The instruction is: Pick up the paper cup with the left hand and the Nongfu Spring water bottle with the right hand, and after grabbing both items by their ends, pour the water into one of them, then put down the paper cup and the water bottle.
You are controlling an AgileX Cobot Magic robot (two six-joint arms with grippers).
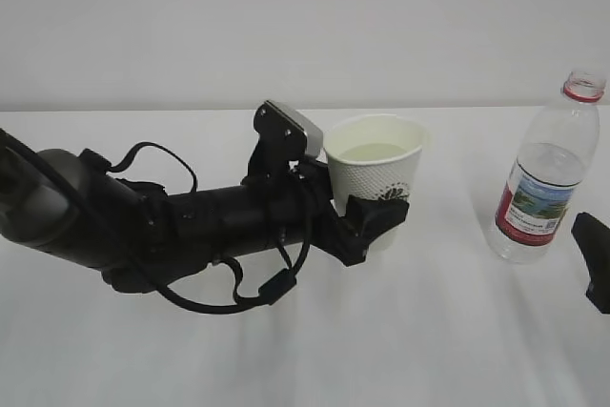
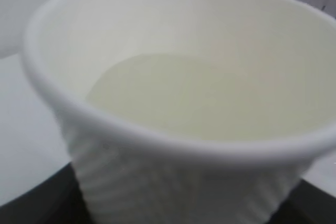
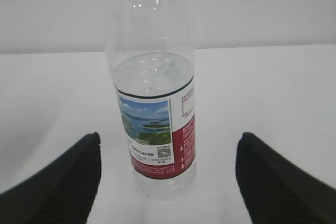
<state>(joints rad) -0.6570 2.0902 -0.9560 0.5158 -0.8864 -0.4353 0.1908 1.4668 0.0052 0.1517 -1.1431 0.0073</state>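
Observation:
The white paper cup is held upright above mid-table with pale water inside. My left gripper reaches in from the left and is shut on the cup's lower half, one black finger across its front. The left wrist view is filled by the cup's ribbed wall and the water, with dark fingers at the bottom corners. The Nongfu Spring water bottle stands upright at the right, uncapped, partly full. My right gripper is open just right of it; the bottle stands free beyond the spread fingers.
A white tabletop runs up to a plain white wall behind. My left arm with its looping cables lies low across the left half of the table.

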